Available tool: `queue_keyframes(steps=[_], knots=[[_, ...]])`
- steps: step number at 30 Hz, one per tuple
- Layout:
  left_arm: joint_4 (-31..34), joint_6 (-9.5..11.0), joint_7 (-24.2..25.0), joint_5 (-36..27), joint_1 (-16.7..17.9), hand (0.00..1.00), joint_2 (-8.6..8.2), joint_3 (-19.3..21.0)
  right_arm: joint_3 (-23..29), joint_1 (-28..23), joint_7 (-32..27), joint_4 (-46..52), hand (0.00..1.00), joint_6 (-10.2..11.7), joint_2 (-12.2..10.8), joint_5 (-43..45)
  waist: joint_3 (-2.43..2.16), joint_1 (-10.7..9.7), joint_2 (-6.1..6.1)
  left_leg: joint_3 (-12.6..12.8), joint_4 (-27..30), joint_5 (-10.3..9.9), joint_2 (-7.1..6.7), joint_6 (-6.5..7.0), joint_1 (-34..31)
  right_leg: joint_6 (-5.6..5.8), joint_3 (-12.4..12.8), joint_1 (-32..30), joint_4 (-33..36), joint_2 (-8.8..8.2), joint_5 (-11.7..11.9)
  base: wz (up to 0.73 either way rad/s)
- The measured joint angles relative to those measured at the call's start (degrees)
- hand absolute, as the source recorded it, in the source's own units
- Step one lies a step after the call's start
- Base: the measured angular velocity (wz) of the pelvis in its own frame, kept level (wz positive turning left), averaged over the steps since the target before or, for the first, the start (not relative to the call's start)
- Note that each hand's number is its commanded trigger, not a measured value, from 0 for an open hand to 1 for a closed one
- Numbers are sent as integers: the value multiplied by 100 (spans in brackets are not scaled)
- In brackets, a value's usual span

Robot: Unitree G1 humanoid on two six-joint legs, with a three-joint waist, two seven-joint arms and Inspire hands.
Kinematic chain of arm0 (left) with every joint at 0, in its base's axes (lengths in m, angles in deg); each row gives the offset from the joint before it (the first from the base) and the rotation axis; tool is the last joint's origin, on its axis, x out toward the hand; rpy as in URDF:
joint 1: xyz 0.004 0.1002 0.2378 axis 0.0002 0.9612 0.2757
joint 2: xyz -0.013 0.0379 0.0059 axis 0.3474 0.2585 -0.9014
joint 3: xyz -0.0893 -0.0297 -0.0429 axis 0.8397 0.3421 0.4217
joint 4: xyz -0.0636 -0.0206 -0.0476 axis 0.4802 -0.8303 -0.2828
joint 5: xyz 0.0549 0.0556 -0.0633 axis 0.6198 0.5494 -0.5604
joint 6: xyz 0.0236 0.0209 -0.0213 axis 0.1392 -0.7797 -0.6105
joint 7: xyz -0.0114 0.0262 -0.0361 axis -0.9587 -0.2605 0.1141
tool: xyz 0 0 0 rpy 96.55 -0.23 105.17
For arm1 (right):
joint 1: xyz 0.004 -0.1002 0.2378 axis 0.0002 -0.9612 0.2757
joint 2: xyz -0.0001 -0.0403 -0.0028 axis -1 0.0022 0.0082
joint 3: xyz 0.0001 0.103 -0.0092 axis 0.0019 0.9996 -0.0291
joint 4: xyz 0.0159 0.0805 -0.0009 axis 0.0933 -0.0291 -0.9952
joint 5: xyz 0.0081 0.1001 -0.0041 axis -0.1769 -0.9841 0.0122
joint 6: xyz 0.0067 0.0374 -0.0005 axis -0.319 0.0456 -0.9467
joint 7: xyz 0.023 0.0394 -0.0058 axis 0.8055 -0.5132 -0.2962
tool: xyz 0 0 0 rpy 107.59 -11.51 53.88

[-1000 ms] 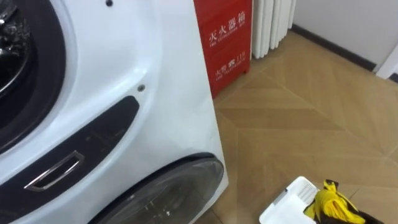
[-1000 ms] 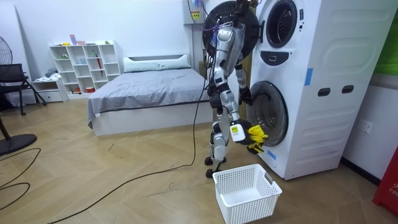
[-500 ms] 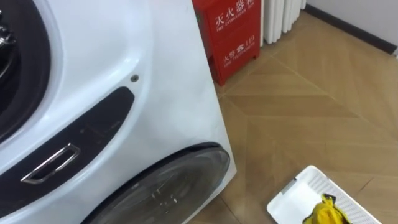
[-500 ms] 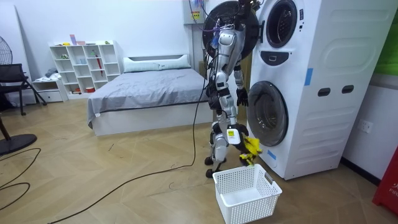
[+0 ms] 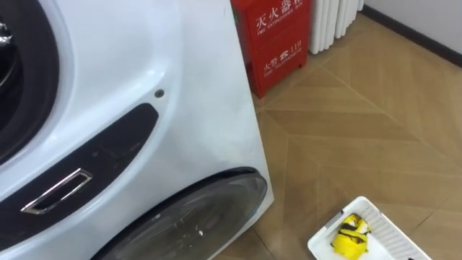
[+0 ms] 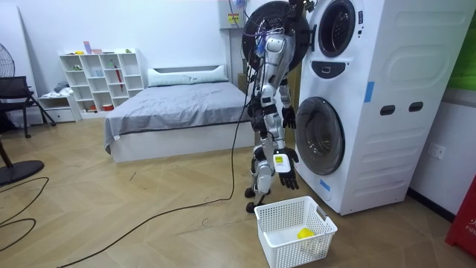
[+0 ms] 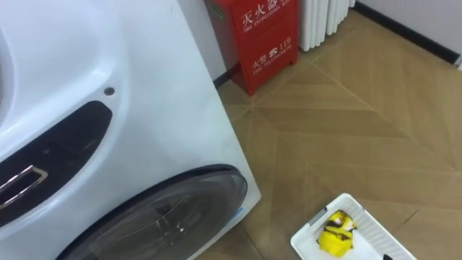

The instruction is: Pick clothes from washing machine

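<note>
The yellow garment [image 5: 349, 235] [image 7: 333, 233] lies bunched inside the white mesh basket [image 5: 377, 220] on the floor, seen as a yellow lump [image 6: 304, 233] in the room view. My right hand [image 6: 287, 177] hangs open and empty just above the basket [image 6: 282, 208]. The left hand [image 6: 288, 117] is raised beside the lower door [image 6: 318, 140] of the stacked white washing machine [image 5: 144, 79]. I stand facing that machine, whose upper door [image 6: 277, 26] is swung open.
A red cabinet [image 5: 278, 40] and a white radiator [image 5: 336, 22] stand past the machine's right side. Behind me are a bed [image 6: 178, 112], a white shelf unit [image 6: 100, 82] and a chair [image 6: 15, 100]. Wooden floor surrounds the basket.
My right hand opened and let go of the yellow garment, which dropped into the basket. The hand stays above the basket. The head view shifted a little.
</note>
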Motion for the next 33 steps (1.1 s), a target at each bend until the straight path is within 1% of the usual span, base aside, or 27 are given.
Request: queue_keyframes(steps=[4, 11, 13, 14, 16, 17, 18, 19, 21, 22, 23, 24, 25, 26, 27, 28, 29, 30, 31, 32, 33], knots=[[-3, 9, 0, -15, 40, 0, 7, 0, 0, 3, -3, -2, 0, 3, 0, -5, -8, -2, -32, -17, 3, 0, -2, 0, -2, 0, -12, 6, -6, -5, 0, 0], [-9, 24, 1, -110, 91, 0, 44, -2, -8, -36, -10, 3, 0, 39, 0, 2, -17, 6, -23, -56, 10, 1, -2, 0, -5, 0, -33, 21, -11, -6, 0, 1], [-10, 28, 1, -114, 111, 0, 54, -2, 6, -76, -16, 1, 0, 47, 0, -29, -26, 1, -11, -98, 11, 1, -2, 0, 3, 0, -62, 49, -22, -11, 0, 10], [-9, 29, 2, -115, 127, 0, 61, -2, 32, -173, -27, 6, 0, 51, 0, -105, -29, 3, -6, -145, 12, 1, -2, 0, 38, -1, -117, 108, -41, -21, -1, 18], [-6, 84, 2, -112, 243, 0, 74, -1, 37, -248, -41, 4, 0, 54, 0, -162, -38, 3, -9, -196, 4, 5, 1, -8, 157, -7, -189, 289, -122, -24, -4, 18], [4, 117, 2, -112, 369, 0, 81, 0, 42, -335, -55, -17, 0, 54, 0, -182, -51, 0, -20, -218, -1, 6, -1, -9, 269, -11, -253, 439, -180, -32, -14, 17], [59, 125, 4, -106, 498, 0, 109, 0, 43, -423, -74, -19, 0, 56, -2, -233, -52, -2, -37, -266, -5, 6, -4, -10, 367, -14, -293, 579, -226, -42, -23, 18], [94, 131, 4, -103, 549, 0, 128, 0, 35, -468, -77, -29, 0, 55, -3, -257, -54, 2, -63, -302, -18, 6, -9, -10, 422, -12, -297, 635, -230, -44, -36, 20], [199, 164, 3, 11, 836, 0, 186, 96, 42, -656, -54, -34, 0, 51, -39, -418, -28, 24, -192, -339, -87, 8, -6, -15, 701, -12, -391, 986, -404, -40, -41, 21], [254, 165, 3, 29, 927, 0, 189, 152, 38, -704, -48, -37, 0, 49, -49, -482, -44, 31, -226, -377, -85, 8, -6, -15, 754, -12, -432, 1081, -434, -43, -41, 30], [295, 174, 3, 78, 1042, 0, 197, 179, 34, -810, -12, -64, 0, 45, -73, -570, -80, 30, -294, -512, -83, 7, -15, -16, 853, -11, -529, 1261, -550, -55, -41, 46], [287, 174, 3, 181, 1086, 0, 196, 218, 38, -849, 42, -255, 0, 50, -115, -644, -88, 24, -387, -628, -85, 7, -20, -17, 971, -11, -659, 1473, -669, -65, -40, 52], [283, 174, 3, 266, 1104, 0, 194, 266, 25, -859, 71, -388, 0, 43, -144, -679, -94, 39, -452, -688, -87, 6, -23, -17, 1030, -11, -713, 1569, -721, -65, -40, 55], [276, 174, 3, 405, 1126, 0, 201, 385, 30, -878, 117, -616, 0, -10, -231, -770, -107, 119, -593, -819, -89, 6, -28, -18, 1137, -16, -821, 1738, -825, -66, -36, 49], [289, 177, 2, 474, 1167, 0, 198, 492, 41, -917, 126, -732, 0, -94, -305, -954, -133, 191, -724, -923, -95, 6, -35, -20, 1204, -16, -927, 1890, -906, -71, -36, 47], [307, 183, 1, 474, 1214, 0, 192, 563, 54, -929, 122, -736, 0, -146, -337, -1059, -150, 218, -771, -974, -96, 6, -41, -20, 1217, -16, -965, 1933, -933, -71, -37, 39], [346, 180, -5, 482, 1278, 0, 181, 655, 72, -936, 121, -739, 0, -172, -396, -1235, -174, 270, -846, -1042, -96, 6, -50, -20, 1252, -16, -1036, 2055, -983, -76, -36, 38], [433, 175, -21, 531, 1320, 0, 166, 751, 68, -980, 135, -778, 0, -183, -435, -1270, -165, 263, -929, -1137, -93, 6, -66, -20, 1324, -8, -1126, 2208, -1039, -78, -23, 40], [453, 176, -26, 580, 1350, 0, 155, 797, 66, -1003, 162, -833, 0, -189, -452, -1270, -151, 289, -971, -1172, -99, 6, -75, -20, 1367, -6, -1162, 2287, -1075, -79, -24, 47], [452, 177, -37, 631, 1416, 0, 136, 860, 84, -1001, 233, -952, 0, -212, -479, -1267, -140, 329, -1053, -1279, -104, 5, -96, -20, 1425, 3, -1248, 2429, -1166, -82, -20, 46], [456, 179, -46, 629, 1461, 0, 121, 1049, 148, -984, 286, -985, 0, -244, -520, -1263, -131, 352, -1129, -1364, -106, 1, -109, -27, 1454, 17, -1313, 2524, -1250, -78, -11, 40]])
